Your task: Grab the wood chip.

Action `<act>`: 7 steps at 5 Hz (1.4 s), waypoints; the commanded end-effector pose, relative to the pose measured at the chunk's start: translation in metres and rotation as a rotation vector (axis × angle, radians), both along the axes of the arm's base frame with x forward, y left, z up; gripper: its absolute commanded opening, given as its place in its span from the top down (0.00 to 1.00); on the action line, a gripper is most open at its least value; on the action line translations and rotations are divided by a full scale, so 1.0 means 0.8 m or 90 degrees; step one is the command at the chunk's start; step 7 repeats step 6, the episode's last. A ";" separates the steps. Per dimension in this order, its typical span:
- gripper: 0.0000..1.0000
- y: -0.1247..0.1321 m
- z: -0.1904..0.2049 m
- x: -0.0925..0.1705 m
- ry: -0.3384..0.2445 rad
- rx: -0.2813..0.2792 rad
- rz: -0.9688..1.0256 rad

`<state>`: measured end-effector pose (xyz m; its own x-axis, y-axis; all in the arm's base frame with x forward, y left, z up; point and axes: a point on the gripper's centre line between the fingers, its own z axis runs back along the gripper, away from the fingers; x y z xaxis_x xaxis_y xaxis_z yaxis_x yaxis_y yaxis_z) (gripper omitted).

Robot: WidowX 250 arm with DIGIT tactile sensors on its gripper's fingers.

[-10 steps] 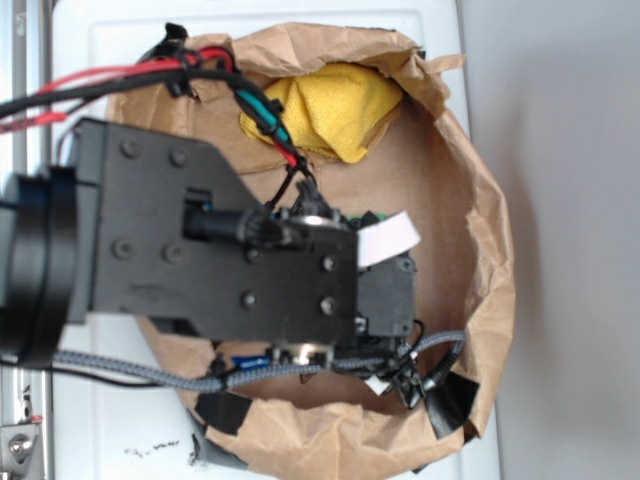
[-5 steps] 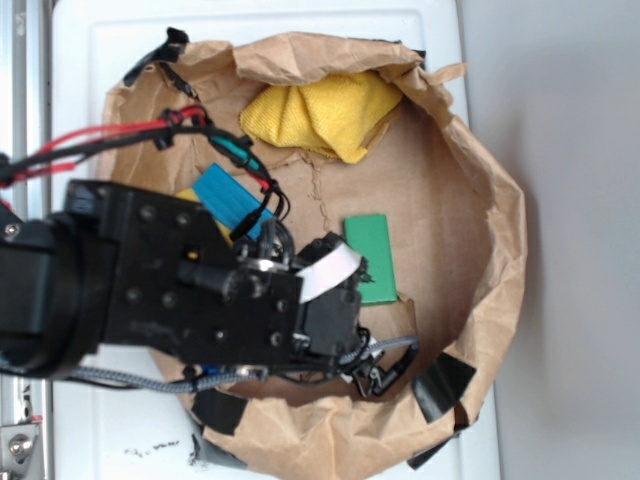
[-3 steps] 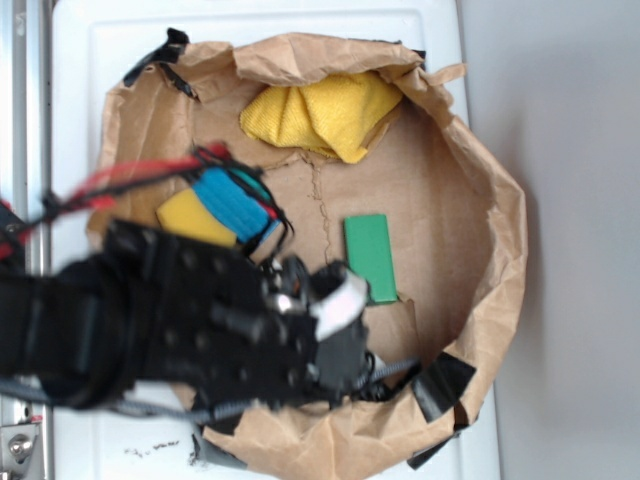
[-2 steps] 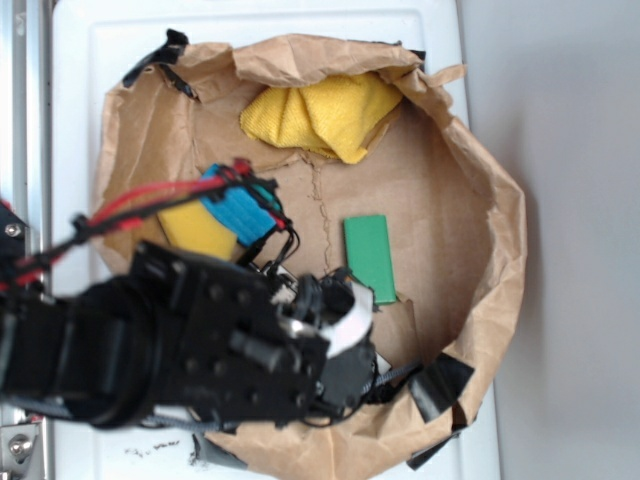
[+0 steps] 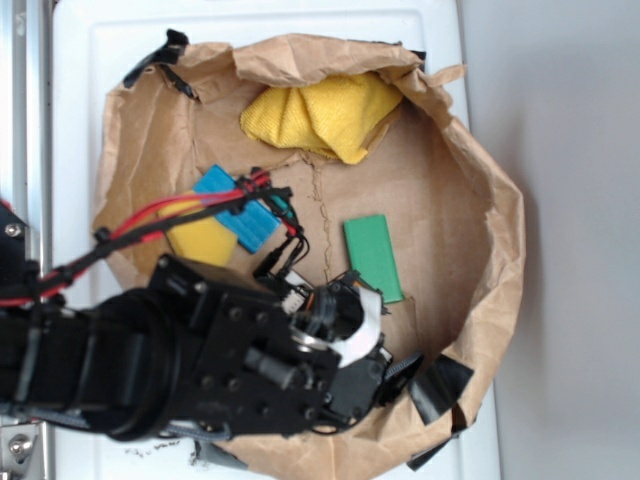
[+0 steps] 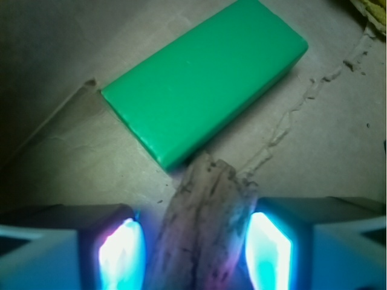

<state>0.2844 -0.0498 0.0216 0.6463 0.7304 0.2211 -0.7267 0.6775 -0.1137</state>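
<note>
In the wrist view the wood chip (image 6: 202, 223), a rough grey-brown splinter, lies on the brown paper between my two lit pads. Its far end almost touches the green block (image 6: 205, 78). My gripper (image 6: 195, 244) is open around the chip: the right pad (image 6: 269, 251) is at its edge, and the left pad (image 6: 123, 254) stands a small gap away. In the exterior view the gripper (image 5: 368, 362) is low inside the paper bag, just below the green block (image 5: 373, 258). The arm hides the chip there.
The crumpled brown paper bag's rim (image 5: 503, 250) rings the work area. Inside lie a yellow cloth (image 5: 320, 112) at the back and a blue block (image 5: 238, 210) on a yellow block (image 5: 200, 242) at left. Black tape (image 5: 437, 390) holds the bag's front right edge.
The arm has moved toward the bottom left of the exterior view and down into the bag. This uncovered the green, blue and yellow blocks.
</note>
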 end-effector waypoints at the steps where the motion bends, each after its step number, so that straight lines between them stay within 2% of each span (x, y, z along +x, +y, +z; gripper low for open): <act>1: 1.00 0.010 0.049 0.022 -0.009 -0.042 0.003; 2: 1.00 0.035 0.085 0.025 -0.005 -0.048 -0.019; 3: 1.00 0.063 0.123 0.012 -0.040 -0.018 -0.018; 4: 1.00 0.077 0.151 0.000 -0.052 -0.015 -0.024; 5: 1.00 0.093 0.186 -0.017 -0.043 -0.027 -0.052; 6: 0.06 0.087 0.187 -0.027 -0.095 0.052 -0.056; 7: 0.06 0.087 0.187 -0.027 -0.095 0.052 -0.056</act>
